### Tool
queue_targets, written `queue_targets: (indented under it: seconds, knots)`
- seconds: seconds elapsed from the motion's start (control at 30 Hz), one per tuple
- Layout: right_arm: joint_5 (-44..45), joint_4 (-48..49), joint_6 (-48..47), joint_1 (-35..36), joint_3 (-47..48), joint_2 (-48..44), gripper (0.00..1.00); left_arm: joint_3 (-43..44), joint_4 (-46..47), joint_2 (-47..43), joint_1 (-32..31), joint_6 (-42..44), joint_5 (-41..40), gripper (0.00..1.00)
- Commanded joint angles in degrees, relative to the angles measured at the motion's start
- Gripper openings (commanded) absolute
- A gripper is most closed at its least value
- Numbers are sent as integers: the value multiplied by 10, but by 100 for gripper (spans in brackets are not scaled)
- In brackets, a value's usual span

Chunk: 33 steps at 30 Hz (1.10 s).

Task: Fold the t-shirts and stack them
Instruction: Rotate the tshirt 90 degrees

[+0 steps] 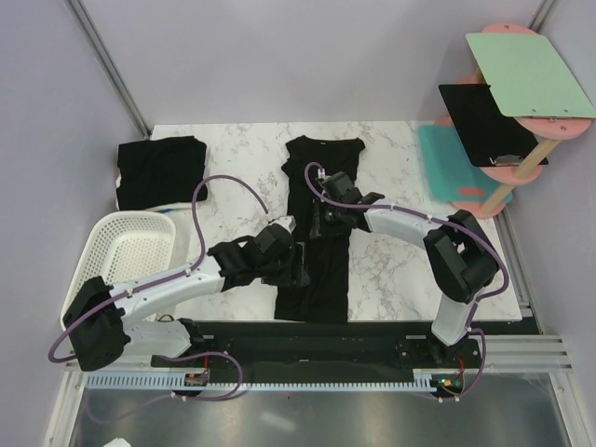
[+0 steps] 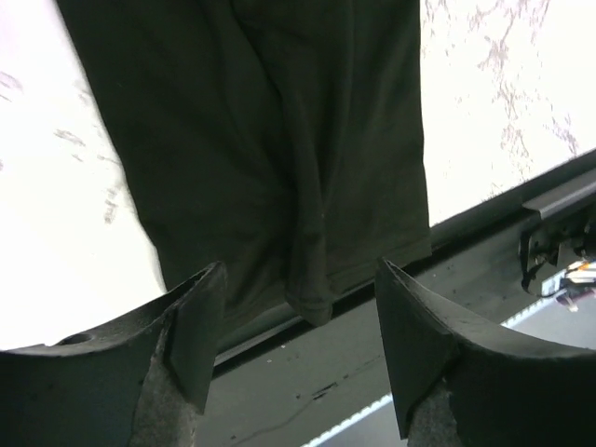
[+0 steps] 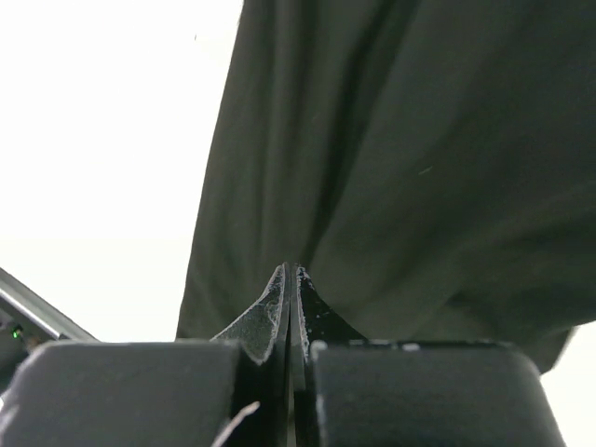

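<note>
top view / shirt: laid-out t-shirt (image 1: 321, 284) at mid-table (image 1: 391, 270), long axis 12 to 6 o'clock, collar at 12, hem at the near edge.
top view / stack: folded t-shirt (image 1: 160, 172) at 10 o'clock, well apart.
top view / arms: left gripper (image 1: 291, 264) over the shirt's 9 o'clock edge and nearer the hem; right gripper (image 1: 321, 219) over its middle.
left wrist / pincer: fingers apart, nothing between them; the hem lies by the fingertips, toward 6.
right wrist / pincer: fingers together, tips at the cloth; can't tell if fabric is pinched.
next fold (judged): hem toward collar, so the left arm is better placed.
</note>
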Motion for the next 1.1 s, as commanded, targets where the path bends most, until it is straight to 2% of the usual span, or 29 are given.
queue_targets:
  seconds: [0.0,0.27,0.37,0.4,0.47,0.5,0.6,0.93,1.07]
  knots:
    - [7,7,-18,-33,30,7,0,-19,43,24,-13,-6,31,67]
    - [4,10,-36,-82,58,58,0,-43,93,73,-41,-31,59,56]
    - [5,11,-38,-87,68,76,0,-43,96,85,-51,-37,59,45]
    - [5,10,-39,-87,70,83,0,-42,98,85,-54,-37,59,36]
    - [3,11,-40,-91,77,91,0,-42,98,84,-55,-40,56,26]
    - [4,10,-40,-92,78,98,0,-42,98,82,-55,-41,56,16]
    - [5,11,-41,-94,78,106,0,-40,97,71,-55,-43,62,2]
    - [9,13,-46,-95,67,108,0,-38,95,-1,-55,-87,124,2]
    - [9,16,-45,-95,63,111,0,-52,74,2,-55,-113,131,2]
